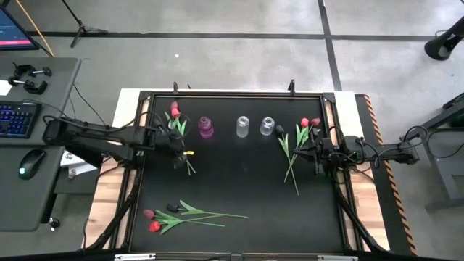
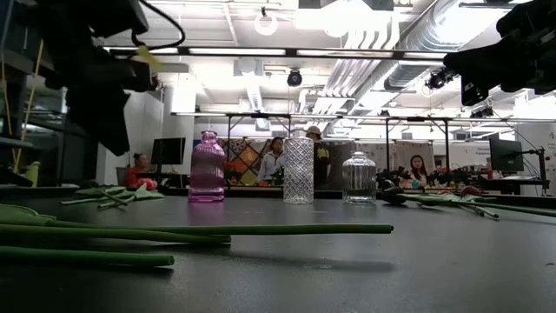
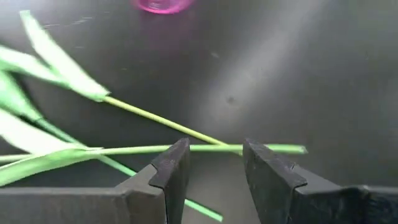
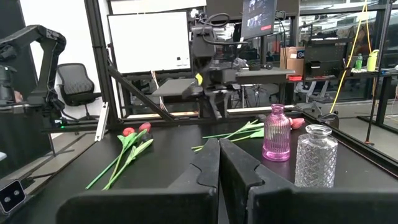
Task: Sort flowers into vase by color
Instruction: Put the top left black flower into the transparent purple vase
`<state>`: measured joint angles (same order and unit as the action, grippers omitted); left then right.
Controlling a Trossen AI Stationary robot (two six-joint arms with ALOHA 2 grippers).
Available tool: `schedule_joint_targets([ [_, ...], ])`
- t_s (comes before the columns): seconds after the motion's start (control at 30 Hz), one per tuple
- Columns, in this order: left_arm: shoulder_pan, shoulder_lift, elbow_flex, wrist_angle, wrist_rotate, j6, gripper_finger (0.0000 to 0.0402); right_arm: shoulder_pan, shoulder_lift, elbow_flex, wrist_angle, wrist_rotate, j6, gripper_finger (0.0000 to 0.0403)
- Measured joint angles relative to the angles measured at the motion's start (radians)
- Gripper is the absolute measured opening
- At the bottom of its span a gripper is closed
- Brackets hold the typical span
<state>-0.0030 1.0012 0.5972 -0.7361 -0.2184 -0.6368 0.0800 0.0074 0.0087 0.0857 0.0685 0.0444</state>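
Three bunches of flowers lie flat on the black table. One bunch [image 1: 176, 125] with a red head is at the far left. A second bunch [image 1: 185, 214] lies near the front left, and a third [image 1: 296, 141] at the right. A pink vase [image 1: 206, 127] stands in the far middle. My left gripper [image 1: 179, 151] hangs open above the stem ends [image 3: 155, 118] of the far-left bunch, with nothing between its fingers [image 3: 171, 168]. My right gripper [image 4: 219, 152] is shut and empty at the table's right side [image 1: 317, 155], pointing level.
Two clear glass vases [image 1: 242, 127] [image 1: 267, 126] stand in a row to the right of the pink one. A black frame [image 1: 232, 94] rims the table. People sit in the room beyond the far edge. The table's middle [image 1: 239, 174] is bare.
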Motion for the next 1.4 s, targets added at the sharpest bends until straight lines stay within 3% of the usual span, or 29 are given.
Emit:
schedule_joint_targets([
  [0.13,-0.018,0.0,0.0,-0.006,-0.009,0.086,0.0138,0.0,0.0,0.0,0.0,0.0,0.0,0.0],
  [0.2,-0.017,0.0,0.0,-0.005,-0.022,0.05,0.0138,0.0,0.0,0.0,0.0,0.0,0.0,0.0],
  [0.47,-0.005,0.0,0.0,0.098,-0.049,-0.511,0.0138,0.0,0.0,0.0,0.0,0.0,0.0,0.0],
  [0.63,-0.052,0.0,-0.018,0.168,-0.151,-0.601,0.0138,0.0,0.0,0.0,0.0,0.0,0.0,0.0],
  [0.77,-0.12,0.0,-0.093,0.14,-0.263,-0.934,0.0138,0.0,0.0,0.0,0.0,0.0,0.0,0.0],
  [0.93,-0.199,0.0,-0.228,0.118,-0.304,-1.371,0.0138,0.0,0.0,0.0,0.0,0.0,0.0,0.0],
  [1.03,-0.228,0.0,-0.286,0.141,-0.369,-1.546,0.0138,0.0,0.0,0.0,0.0,0.0,0.0,0.0],
  [1.23,-0.237,0.0,-0.303,0.214,-0.526,-1.575,0.0138,0.0,0.0,0.0,0.0,0.0,0.0,0.0],
  [1.4,-0.237,0.0,-0.302,0.273,-0.518,-1.49,0.0138,0.0,0.0,0.0,0.0,0.0,0.0,0.0],
])
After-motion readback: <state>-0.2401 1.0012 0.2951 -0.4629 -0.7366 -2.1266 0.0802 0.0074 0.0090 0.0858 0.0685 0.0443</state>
